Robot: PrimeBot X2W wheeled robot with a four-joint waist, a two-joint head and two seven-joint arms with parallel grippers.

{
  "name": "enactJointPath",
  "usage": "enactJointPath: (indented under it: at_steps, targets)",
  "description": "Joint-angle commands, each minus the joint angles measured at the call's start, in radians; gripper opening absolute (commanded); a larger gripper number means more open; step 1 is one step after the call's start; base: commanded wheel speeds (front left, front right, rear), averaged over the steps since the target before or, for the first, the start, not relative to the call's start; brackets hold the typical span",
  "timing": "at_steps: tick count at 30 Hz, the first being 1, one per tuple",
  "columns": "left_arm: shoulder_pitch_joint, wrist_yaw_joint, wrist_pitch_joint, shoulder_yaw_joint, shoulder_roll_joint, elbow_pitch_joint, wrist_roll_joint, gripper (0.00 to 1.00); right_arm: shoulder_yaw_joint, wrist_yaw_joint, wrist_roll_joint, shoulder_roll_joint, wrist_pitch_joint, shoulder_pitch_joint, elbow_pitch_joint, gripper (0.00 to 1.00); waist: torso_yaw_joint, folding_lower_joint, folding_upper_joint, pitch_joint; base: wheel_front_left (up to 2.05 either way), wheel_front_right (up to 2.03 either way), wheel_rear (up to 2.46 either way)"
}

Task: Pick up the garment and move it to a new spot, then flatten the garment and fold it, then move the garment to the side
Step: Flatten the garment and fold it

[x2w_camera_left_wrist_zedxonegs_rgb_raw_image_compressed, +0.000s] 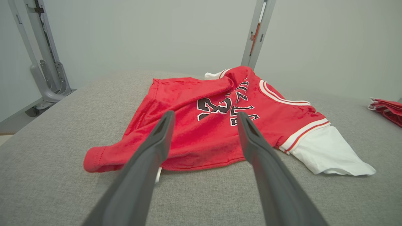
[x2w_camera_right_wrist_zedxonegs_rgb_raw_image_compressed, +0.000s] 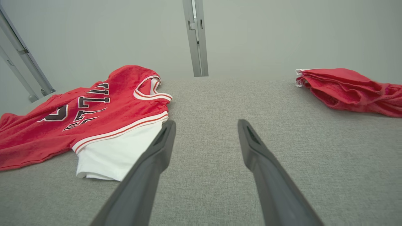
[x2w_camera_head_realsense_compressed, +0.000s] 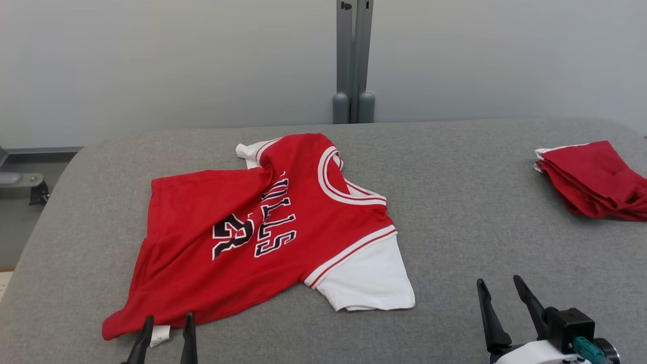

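Note:
The garment (x2w_camera_head_realsense_compressed: 242, 237) is a red jersey with white sleeves and black lettering, lying loosely spread and wrinkled on the grey table (x2w_camera_head_realsense_compressed: 455, 202), left of centre. Its neck faces the right, its hem the left. My left gripper (x2w_camera_head_realsense_compressed: 168, 323) stands open at the garment's near hem corner, by a small white tag, holding nothing. In the left wrist view the garment (x2w_camera_left_wrist_zedxonegs_rgb_raw_image_compressed: 201, 131) lies just beyond the open left gripper (x2w_camera_left_wrist_zedxonegs_rgb_raw_image_compressed: 205, 121). My right gripper (x2w_camera_head_realsense_compressed: 498, 285) is open over bare table, right of the white sleeve (x2w_camera_right_wrist_zedxonegs_rgb_raw_image_compressed: 116, 153). The right gripper (x2w_camera_right_wrist_zedxonegs_rgb_raw_image_compressed: 205, 128) holds nothing.
A folded red cloth pile (x2w_camera_head_realsense_compressed: 594, 179) lies at the table's far right edge. A grey upright post (x2w_camera_head_realsense_compressed: 353, 60) stands behind the table against a pale wall. A metal frame (x2w_camera_left_wrist_zedxonegs_rgb_raw_image_compressed: 47, 72) stands off the table's left side.

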Motion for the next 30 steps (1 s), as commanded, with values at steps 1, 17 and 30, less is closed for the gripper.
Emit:
enactJointPath:
  at_steps: [1, 17, 30]
  targets:
    - [-0.014, 0.000, 0.000, 0.004, 0.009, 0.001, -0.004, 1.00, 0.002, -0.002, 0.004, -0.002, -0.002, 0.006, 0.000, 1.00, -0.016, 0.0000, -0.0001, 0.005, 0.00, 0.00, 0.00]
    - [-0.019, 0.000, 0.000, 0.004, 0.013, 0.012, -0.010, 1.00, -0.005, -0.002, -0.005, -0.002, -0.002, -0.010, 0.000, 1.00, -0.033, 0.0000, -0.0001, 0.016, 0.00, 0.00, 0.00]
    - [-0.018, 0.017, 0.000, 0.076, 0.011, 0.051, 0.024, 1.00, 0.013, -0.002, -0.003, -0.002, -0.002, -0.041, -0.030, 1.00, -0.025, 0.0000, -0.0001, 0.024, 0.00, 0.00, 0.00]
